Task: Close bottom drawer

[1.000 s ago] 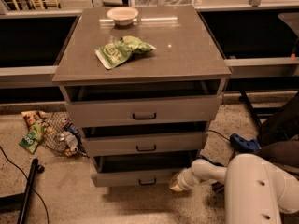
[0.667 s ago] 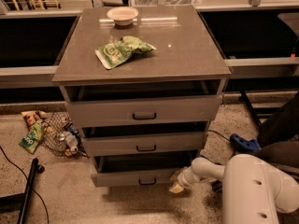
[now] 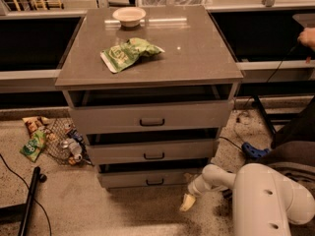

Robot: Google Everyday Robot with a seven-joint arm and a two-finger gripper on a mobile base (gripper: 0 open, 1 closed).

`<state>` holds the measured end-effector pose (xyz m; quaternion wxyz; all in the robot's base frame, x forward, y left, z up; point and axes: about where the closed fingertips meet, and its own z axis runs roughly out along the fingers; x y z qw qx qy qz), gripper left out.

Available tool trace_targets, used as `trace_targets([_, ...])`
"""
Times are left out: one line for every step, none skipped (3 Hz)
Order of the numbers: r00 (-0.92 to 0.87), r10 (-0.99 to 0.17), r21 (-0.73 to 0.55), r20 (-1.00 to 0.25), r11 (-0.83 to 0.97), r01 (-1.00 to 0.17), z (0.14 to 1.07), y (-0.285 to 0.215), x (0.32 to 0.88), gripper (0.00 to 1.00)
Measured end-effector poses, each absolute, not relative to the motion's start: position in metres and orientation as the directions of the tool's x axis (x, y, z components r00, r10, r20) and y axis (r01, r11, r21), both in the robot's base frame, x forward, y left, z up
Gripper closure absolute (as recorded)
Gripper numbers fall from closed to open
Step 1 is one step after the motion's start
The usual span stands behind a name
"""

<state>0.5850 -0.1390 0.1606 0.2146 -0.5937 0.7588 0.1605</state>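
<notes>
The grey cabinet (image 3: 197, 58) has three drawers, all a little open. The bottom drawer (image 3: 128, 178) is the lowest and shallowest, with a small dark loop handle (image 3: 154, 182). Its front sits just under the middle drawer (image 3: 152, 151), with a dark gap above it. The top drawer (image 3: 150, 117) juts out most. My gripper (image 3: 187, 202) hangs low over the floor, just right of and in front of the bottom drawer's right end, not touching it. My white arm (image 3: 266, 195) fills the lower right.
A white bowl (image 3: 129, 16) and a green snack bag (image 3: 129, 54) lie on the cabinet top. A wire basket with litter (image 3: 61, 141) and snack bags (image 3: 33, 144) lie on the floor at left. A black pole (image 3: 29, 200) lies at lower left. A blue object (image 3: 253, 150) and cables lie at right.
The bottom drawer has slid inward toward the cabinet. My gripper, earlier against the drawer front's right end, now sits clear of it.
</notes>
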Motion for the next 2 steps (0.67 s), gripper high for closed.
trace_targets([-0.203, -0.83, -0.006, -0.52, 0.24, -0.971, 0.1589, -0.1393, 0.5857, 0.0])
trace_targets([-0.18, -0.814, -0.003, -0.552, 0.218, -0.976, 0.1618, -0.137, 0.5815, 0.0])
